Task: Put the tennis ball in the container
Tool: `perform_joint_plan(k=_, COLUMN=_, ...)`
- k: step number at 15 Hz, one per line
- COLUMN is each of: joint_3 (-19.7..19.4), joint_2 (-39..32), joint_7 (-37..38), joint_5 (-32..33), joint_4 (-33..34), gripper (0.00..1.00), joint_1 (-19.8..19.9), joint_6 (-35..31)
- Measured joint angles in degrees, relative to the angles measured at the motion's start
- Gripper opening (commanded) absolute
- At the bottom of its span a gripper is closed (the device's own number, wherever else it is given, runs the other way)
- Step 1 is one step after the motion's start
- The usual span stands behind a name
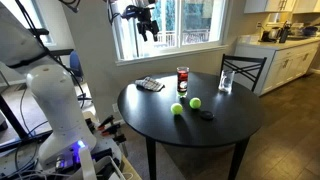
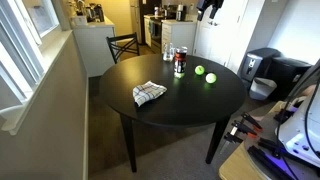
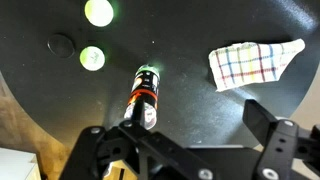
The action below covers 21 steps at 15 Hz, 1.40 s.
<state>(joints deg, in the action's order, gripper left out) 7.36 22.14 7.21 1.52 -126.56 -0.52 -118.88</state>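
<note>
- wrist view looks straight down on the round black table (image 3: 200, 30); it shows the tube (image 3: 146, 95) standing upright mid-table, the tennis ball (image 3: 92, 58) just beside it, the other ball (image 3: 98, 12) further out, and a small dark disc (image 3: 62, 44) near both
- checked cloth (image 3: 255, 62) lies flat on the tube's opposite side, well apart from the balls
- drinking glass (image 1: 226, 80) and chair (image 1: 243, 68) show only in the exterior views; glass stands near the table edge on the chair side, apart from the tube
- both exterior views put the two balls side by side on the tabletop, neither in the tube
- gripper (image 1: 148, 26) hangs high above the table up by the window (image 1: 185, 25), pointing down; arm base (image 1: 60, 100) stands beside the table
- claw released: fingers (image 3: 272, 128) spread wide, nothing between them
- bare tabletop all round the balls; cloth sits close to the table rim; open air between claw and table
</note>
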Motion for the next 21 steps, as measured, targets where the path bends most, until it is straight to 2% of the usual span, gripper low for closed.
perform_joint_plan(k=11, joint_3=-0.1, joint_2=-0.1, joint_7=0.0, joint_5=0.0, joint_4=0.0, gripper=1.00, joint_1=0.0, joint_6=0.0)
perform_joint_plan(k=19, joint_3=-4.5, joint_2=-4.1, joint_7=-0.1, joint_5=-0.1, joint_4=-2.4, gripper=1.00, joint_1=0.3, joint_6=-0.2)
perform_joint_plan(k=21, joint_3=-5.0, joint_2=-5.3, joint_7=0.0, joint_5=-0.1, joint_4=-4.5, gripper=1.00, joint_1=0.3, joint_6=-2.6)
